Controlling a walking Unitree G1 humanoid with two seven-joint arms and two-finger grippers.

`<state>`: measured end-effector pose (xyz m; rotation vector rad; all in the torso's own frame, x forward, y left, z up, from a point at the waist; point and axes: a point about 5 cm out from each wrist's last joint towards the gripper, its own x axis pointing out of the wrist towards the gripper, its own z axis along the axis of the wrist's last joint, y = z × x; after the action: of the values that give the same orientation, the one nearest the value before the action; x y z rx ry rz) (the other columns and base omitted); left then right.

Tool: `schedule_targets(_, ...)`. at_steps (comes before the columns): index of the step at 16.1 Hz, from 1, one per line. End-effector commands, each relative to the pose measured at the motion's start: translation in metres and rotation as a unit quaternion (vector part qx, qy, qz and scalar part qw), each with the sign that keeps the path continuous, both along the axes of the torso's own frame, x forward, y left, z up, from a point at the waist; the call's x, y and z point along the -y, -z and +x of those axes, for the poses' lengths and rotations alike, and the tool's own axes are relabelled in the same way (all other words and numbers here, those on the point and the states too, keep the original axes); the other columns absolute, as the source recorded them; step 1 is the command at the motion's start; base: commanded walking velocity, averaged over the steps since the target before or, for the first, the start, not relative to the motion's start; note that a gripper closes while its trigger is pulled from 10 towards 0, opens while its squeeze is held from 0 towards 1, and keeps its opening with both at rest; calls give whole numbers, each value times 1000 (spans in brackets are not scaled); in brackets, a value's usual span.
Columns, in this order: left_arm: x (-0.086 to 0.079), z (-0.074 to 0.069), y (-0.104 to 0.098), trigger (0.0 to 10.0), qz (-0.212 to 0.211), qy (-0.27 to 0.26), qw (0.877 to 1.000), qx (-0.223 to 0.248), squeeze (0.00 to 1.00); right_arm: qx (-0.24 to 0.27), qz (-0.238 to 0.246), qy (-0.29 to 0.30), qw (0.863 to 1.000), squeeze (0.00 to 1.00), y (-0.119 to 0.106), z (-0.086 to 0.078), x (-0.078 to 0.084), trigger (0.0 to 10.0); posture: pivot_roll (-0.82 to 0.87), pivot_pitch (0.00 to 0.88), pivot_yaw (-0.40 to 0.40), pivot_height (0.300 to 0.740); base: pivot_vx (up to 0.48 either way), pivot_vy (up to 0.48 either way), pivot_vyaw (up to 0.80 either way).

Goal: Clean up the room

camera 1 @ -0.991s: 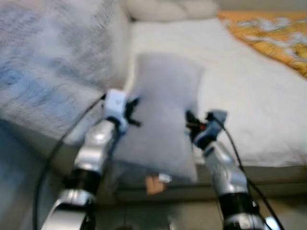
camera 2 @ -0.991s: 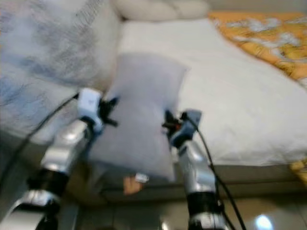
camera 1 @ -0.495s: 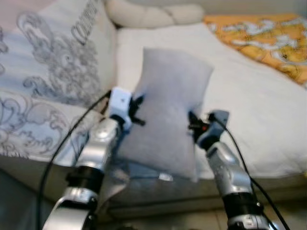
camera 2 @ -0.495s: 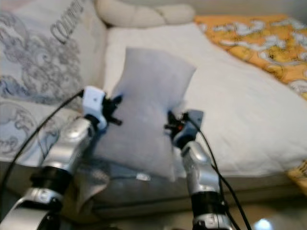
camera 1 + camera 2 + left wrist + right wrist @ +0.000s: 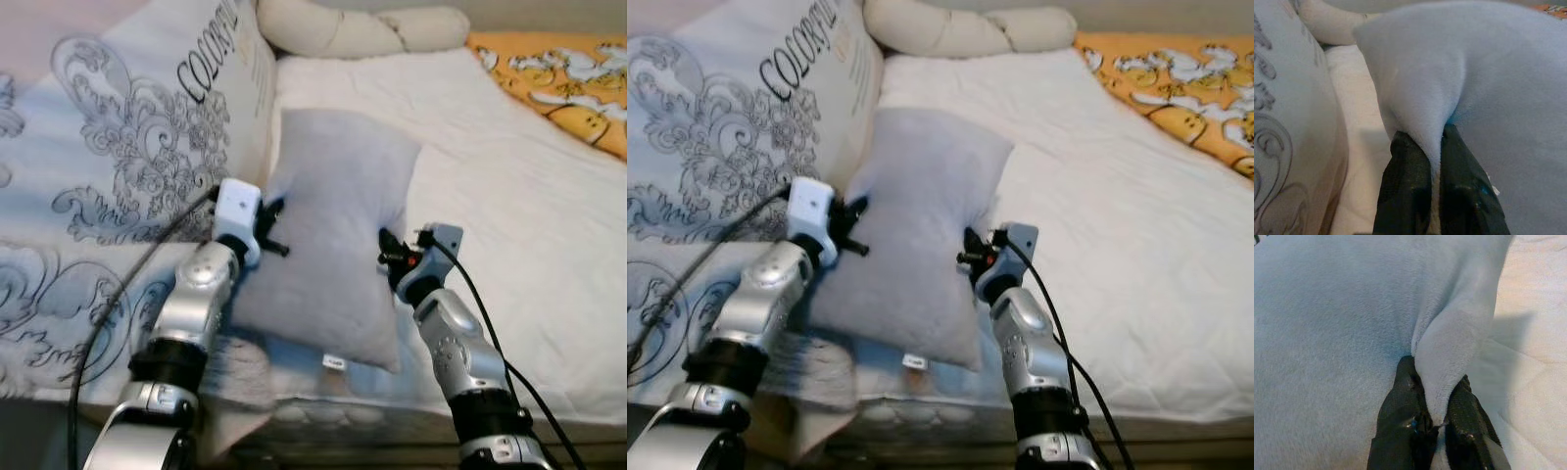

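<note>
Bright even indoor light, soft shadows, mild blur, wrist views close-up soft

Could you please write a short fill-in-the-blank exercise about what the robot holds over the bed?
1. Both grippers pinch the ____ pillow by its two side edges.
2. The left gripper has its fingers ____ on a fold of the fabric.
3. The big pillow at the robot's left bears ____ swirl patterns and lettering.
4. The blanket at the far right is ____ with white figures.

Missing words: grey; shut; dark; orange

Pillow (image 5: 338, 235) held above the bed (image 5: 529, 206), printed cushion (image 5: 127, 166) to its left, bolster (image 5: 362, 29) behind, patterned blanket (image 5: 563, 83) far right
</note>
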<state>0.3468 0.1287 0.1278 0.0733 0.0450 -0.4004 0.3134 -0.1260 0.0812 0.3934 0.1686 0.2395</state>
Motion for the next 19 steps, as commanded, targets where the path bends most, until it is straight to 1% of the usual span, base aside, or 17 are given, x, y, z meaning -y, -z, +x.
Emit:
schedule_targets(1,7,2,-10,10000,-6,9,1000,21,0,6,-5,18,1000,0,-2,1,12,10000,-18,0,40,740,356,0,0)
schedule_targets(3,7,2,-10,10000,-5,8,1000,21,0,7,-11,10,1000,0,-2,0,10,10000,-16,0,37,740,343,0,0)
schedule_targets(5,4,1,-10,10000,-5,3,1000,22,0,2,-1,13,1000,0,-1,0,11,10000,-14,0,35,740,0,0,0)
schedule_targets(7,2,1,-10,10000,5,6,1000,26,0,-3,3,5,1000,0,1,-2,11,10000,-14,0,35,740,0,0,0)
schedule_targets(8,2,1,-10,10000,10,8,1000,27,0,-10,0,15,1000,1000,4,-3,15,10000,-14,0,35,740,0,0,0)
schedule_targets(9,2,1,-10,10000,17,11,999,29,0,-18,-8,32,999,1000,7,-2,19,10000,-13,0,34,740,0,0,0)
schedule_targets(11,1,4,-7,10000,40,11,999,24,0,-24,-18,47,998,1000,9,-2,24,10000,-13,0,36,740,0,0,0)
schedule_targets(12,0,6,-6,10000,57,12,998,22,0,-26,-20,47,998,1000,10,-3,25,10000,-14,0,38,740,0,0,0)
schedule_targets(13,-2,10,-2,10000,86,5,996,13,0,-28,-23,44,998,1000,12,-4,27,10000,-14,0,38,740,0,0,0)
schedule_targets(14,-4,11,0,10000,97,0,995,10,0,-31,-27,41,998,1000,13,-5,29,10000,-14,0,38,740,0,0,0)
schedule_targets(15,-8,16,3,10000,130,-11,991,1,0,-39,-47,20,998,1000,17,-8,34,10000,-17,0,43,740,0,0,0)
schedule_targets(16,-9,19,3,10000,166,2,986,3,0,-43,-63,-11,997,1000,19,-11,39,10000,-19,0,44,740,0,0,0)
schedule_targets(17,-9,21,1,10000,190,13,982,4,0,-38,-72,-39,996,1000,18,-14,41,10000,-19,0,44,740,0,0,0)
schedule_targets(18,-10,22,1,10000,197,15,980,4,0,-36,-75,-49,995,1000,18,-14,42,10000,-19,0,44,740,0,0,0)
schedule_targets(19,-13,26,-3,10000,229,29,973,8,0,-18,-88,-86,992,1000,13,-17,42,10000,-22,0,49,740,0,0,0)
